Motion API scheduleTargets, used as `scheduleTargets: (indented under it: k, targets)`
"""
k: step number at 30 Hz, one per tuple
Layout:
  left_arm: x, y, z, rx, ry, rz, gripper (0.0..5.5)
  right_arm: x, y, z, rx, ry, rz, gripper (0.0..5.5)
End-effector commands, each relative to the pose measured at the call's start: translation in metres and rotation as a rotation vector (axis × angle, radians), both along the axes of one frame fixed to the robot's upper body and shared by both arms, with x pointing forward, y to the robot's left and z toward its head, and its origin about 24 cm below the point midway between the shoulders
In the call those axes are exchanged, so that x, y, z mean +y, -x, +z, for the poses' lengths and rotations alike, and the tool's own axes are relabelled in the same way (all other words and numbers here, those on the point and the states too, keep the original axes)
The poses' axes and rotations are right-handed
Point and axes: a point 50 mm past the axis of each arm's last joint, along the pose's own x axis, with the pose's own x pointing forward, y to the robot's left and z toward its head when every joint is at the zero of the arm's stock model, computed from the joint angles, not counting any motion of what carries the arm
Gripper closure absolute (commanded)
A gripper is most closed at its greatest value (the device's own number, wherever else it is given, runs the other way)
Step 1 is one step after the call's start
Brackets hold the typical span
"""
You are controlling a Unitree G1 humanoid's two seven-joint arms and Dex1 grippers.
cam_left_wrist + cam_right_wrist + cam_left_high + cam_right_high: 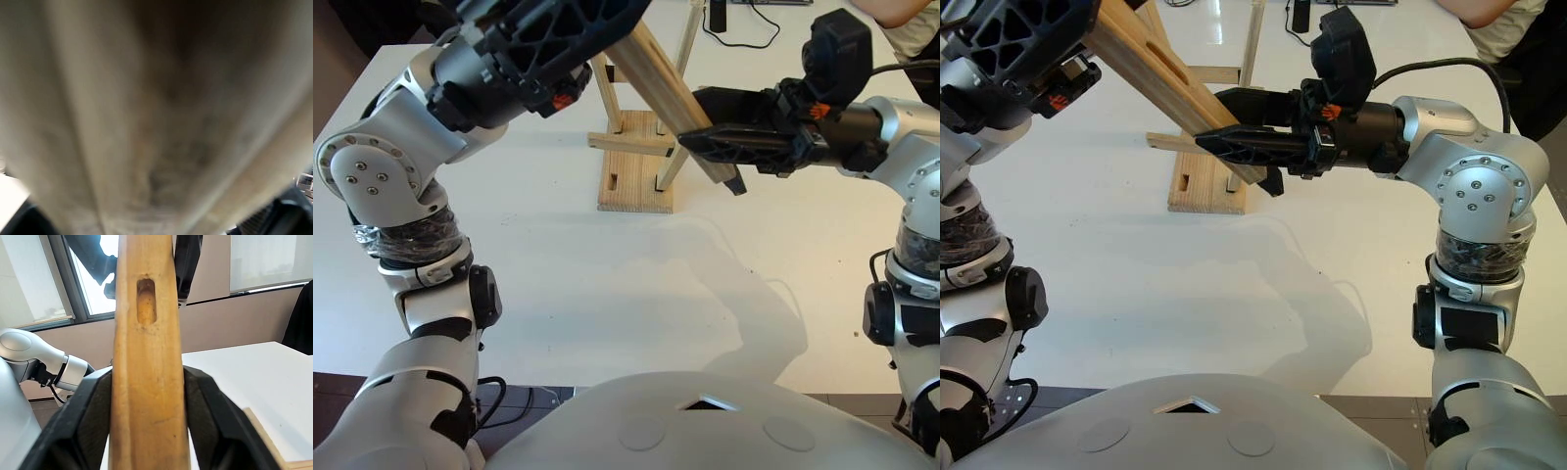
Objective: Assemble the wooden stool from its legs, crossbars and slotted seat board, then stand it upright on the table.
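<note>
**So, both grippers on one slotted bar, half-built stool parked behind it**

Okay, nothing here is a real container. The closest thing is the seat board point(634, 191), which lies flat on the white table point(607, 294) with its slots facing up. Three legs point(670, 168) stand in it, one of them leaning a bit, and a crossbar point(628, 143) runs between two of them partway up. One slot point(614, 180) near the board's left edge is open, with no leg in it.

The piece being worked on is the slotted wooden bar point(661, 78). It's held up in the air at a slant, high end toward the robot's left and low end toward its right. The left gripper point(578, 34) is wrapped around the upper end, with its wrist camera pressed right up against the wood grain. The right gripper point(149, 431) is clamped on the lower end, and one black finger point(93, 421) hugs each side of the bar just below its slot point(145, 301).

As for what's in the way, the bar and the right gripper cross right in front of the stool frame. They cover the upper part of the right-hand leg, so I can't tell if the bar is touching the frame or just hanging in front of it.

Way back on the table there's a small black device point(717, 18) with a cable point(759, 37) looping off it, well apart from the stool.
</note>
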Motion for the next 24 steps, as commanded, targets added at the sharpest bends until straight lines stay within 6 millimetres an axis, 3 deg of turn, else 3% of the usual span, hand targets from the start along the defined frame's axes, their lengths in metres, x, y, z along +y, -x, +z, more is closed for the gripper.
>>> scheduleTargets:
  k: [1,5,16,17,21,24]
  targets:
    - [-0.001,0.008,-0.001,-0.044,-0.02,-0.025,2.69,-0.004,-0.004,0.0,0.007,0.002,-0.052,3.46]
    - [-0.001,0.009,-0.007,-0.049,-0.046,-0.023,3.2,-0.005,-0.005,0.003,0.025,-0.023,-0.054,3.46]
    - [0.004,0.005,-0.015,-0.067,-0.058,0.052,3.36,-0.004,-0.011,0.006,0.037,-0.078,-0.121,3.46]
    - [0.007,0.001,-0.015,-0.069,-0.054,0.089,3.38,-0.005,-0.013,0.005,0.002,-0.078,-0.147,3.1]
    - [0.018,-0.005,-0.009,-0.124,-0.053,0.186,3.47,-0.009,-0.013,0.008,-0.061,-0.109,-0.161,2.54]
    - [0.044,-0.011,0.01,-0.228,-0.061,0.342,3.47,-0.023,-0.018,0.023,-0.11,-0.161,-0.247,2.37]
